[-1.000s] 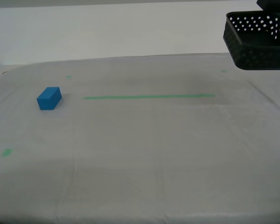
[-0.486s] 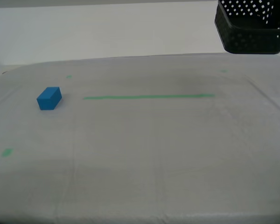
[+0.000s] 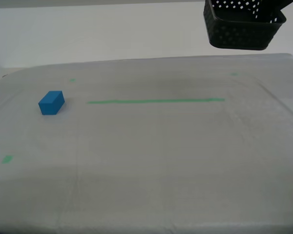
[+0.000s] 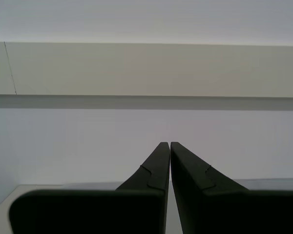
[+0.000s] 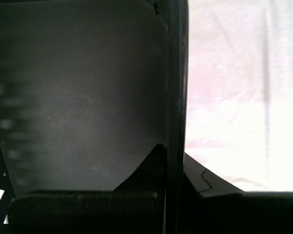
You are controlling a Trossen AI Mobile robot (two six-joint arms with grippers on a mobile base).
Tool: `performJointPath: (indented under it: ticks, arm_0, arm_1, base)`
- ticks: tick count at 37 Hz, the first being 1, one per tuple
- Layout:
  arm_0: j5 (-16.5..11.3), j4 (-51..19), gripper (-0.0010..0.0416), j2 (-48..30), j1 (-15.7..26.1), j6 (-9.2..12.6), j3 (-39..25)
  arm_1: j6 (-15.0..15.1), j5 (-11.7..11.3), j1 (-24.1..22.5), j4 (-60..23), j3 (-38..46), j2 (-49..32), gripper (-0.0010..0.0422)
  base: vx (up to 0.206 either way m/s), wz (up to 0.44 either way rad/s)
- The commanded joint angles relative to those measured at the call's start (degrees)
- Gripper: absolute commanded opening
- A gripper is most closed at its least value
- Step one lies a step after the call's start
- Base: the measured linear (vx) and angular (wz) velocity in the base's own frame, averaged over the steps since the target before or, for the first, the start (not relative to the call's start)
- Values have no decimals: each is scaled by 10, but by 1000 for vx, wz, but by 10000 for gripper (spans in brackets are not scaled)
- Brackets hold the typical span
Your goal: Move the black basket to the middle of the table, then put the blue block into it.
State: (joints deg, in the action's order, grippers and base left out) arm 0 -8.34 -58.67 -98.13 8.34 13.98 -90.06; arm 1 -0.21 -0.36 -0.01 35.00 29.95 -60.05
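The black basket [image 3: 243,30] hangs in the air above the table [image 3: 151,146] at the exterior view's upper right, tilted a little. My first gripper [image 5: 173,156] is shut on the basket's side wall [image 5: 176,73], one finger inside and one outside; the basket's floor [image 5: 78,97] fills the left of that view. The gripper itself barely shows in the exterior view. The blue block [image 3: 51,103] lies on the table at the exterior view's left. My second gripper [image 4: 166,146] is shut and empty, facing a pale wall, away from both things.
A thin green tape line [image 3: 155,101] runs across the middle of the table. Small green tape squares lie at the far left [image 3: 72,80], near left [image 3: 7,159] and far right [image 3: 234,74]. A white wall stands behind the table.
The basket, held by my first gripper, has risen and moved toward the exterior view's left. The blue block has not moved.
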Motion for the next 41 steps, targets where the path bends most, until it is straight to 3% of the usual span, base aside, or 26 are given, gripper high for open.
performJointPath:
  ticks: [1, 18, 26, 32, 41]
  arm_0:
    - [-5, 0, -1, 0, 13, 15, 0]
    - [-5, -95, -1, 0, 19, 6, -72]
    - [-4, -108, -1, 0, 27, 23, -81]
    - [-9, -103, -1, -48, 42, 18, -103]
    - [-6, -100, -1, -140, 90, 10, -197]
  arm_1:
    - [1, 0, 0, 3, 0, 0, 0]
    - [1, 0, 0, 3, 0, 0, 0]
    - [1, 0, 0, 2, 0, 0, 0]
    - [0, 0, 0, 2, 0, 0, 0]
    - [0, 0, 0, 2, 0, 0, 0]
  base:
    - [0, 0]
    - [0, 0]
    - [0, 0]
    - [0, 0]
    - [0, 0]
